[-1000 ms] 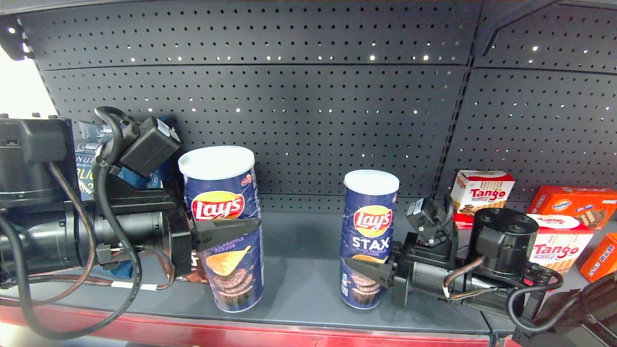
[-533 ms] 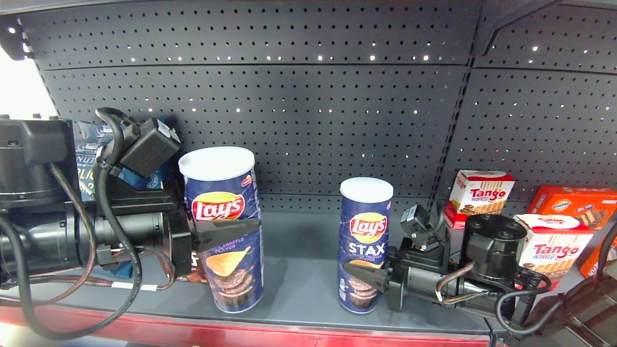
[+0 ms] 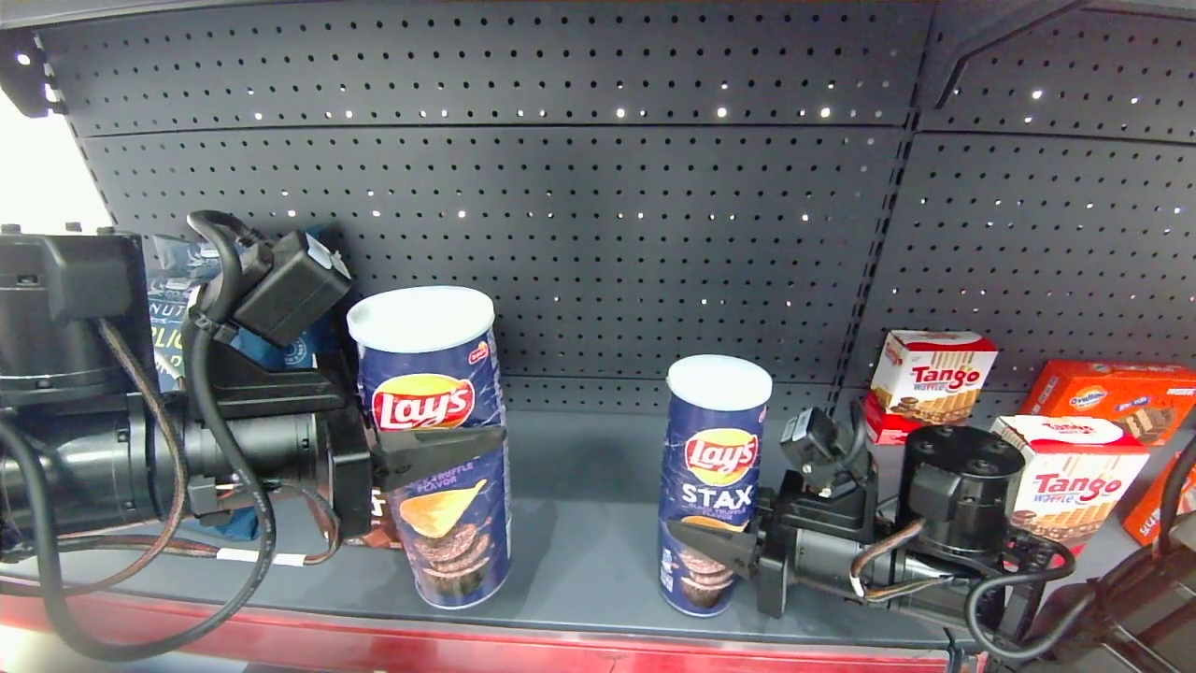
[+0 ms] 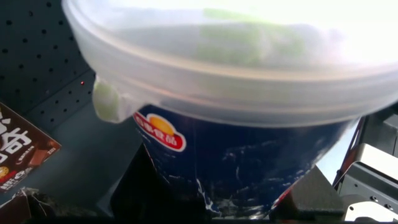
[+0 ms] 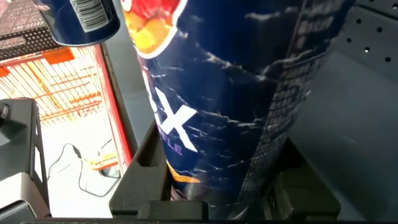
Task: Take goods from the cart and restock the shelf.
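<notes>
The left canister [image 3: 430, 374] (9 o'clock) is still just above the shelf and the right canister [image 3: 715, 449] (3 o'clock) is set on it, each clamped in its arm's jaws; release is outstanding.

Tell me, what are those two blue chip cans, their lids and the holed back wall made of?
Left can and right can: probably cardboard tubes under a glossy printed wrap that shows a sheen. Lids: likely translucent plastic, since light glows through. Back panel: seemingly matt, dark painted metal, with evenly punched holes.

Dim shelf [image 3: 579, 523]; glare at its left end; light pricks through pegboard [image 3: 598, 206] holes; lid [image 4: 236, 56] overexposed.
</notes>
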Controlling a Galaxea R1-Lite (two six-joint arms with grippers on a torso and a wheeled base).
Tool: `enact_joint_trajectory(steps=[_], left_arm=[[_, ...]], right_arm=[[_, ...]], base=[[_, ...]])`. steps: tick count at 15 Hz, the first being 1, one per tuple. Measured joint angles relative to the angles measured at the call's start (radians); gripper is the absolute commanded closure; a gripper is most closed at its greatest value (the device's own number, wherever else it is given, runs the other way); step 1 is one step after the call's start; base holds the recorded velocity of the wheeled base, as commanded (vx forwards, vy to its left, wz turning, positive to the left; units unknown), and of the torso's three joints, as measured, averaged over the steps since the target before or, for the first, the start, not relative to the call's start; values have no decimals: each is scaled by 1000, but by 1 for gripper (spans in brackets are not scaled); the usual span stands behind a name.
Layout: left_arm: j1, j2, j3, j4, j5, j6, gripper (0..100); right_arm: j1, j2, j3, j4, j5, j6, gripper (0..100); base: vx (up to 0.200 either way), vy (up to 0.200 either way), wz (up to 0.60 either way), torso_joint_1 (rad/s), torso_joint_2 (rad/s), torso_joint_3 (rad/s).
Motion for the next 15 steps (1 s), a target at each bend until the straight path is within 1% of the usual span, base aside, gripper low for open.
enact_joint_trajectory(steps=[8,15], left_arm=[[0,0,2,0,0,1,100],[-1,-2,28,0,0,2,100]], right_arm=[[0,-6,4,-8,-7,-1,0],[-20,-110,61,-5,-5,-1,0]], base=[[0,0,0,0,0,0],[0,0,0,0,0,0]])
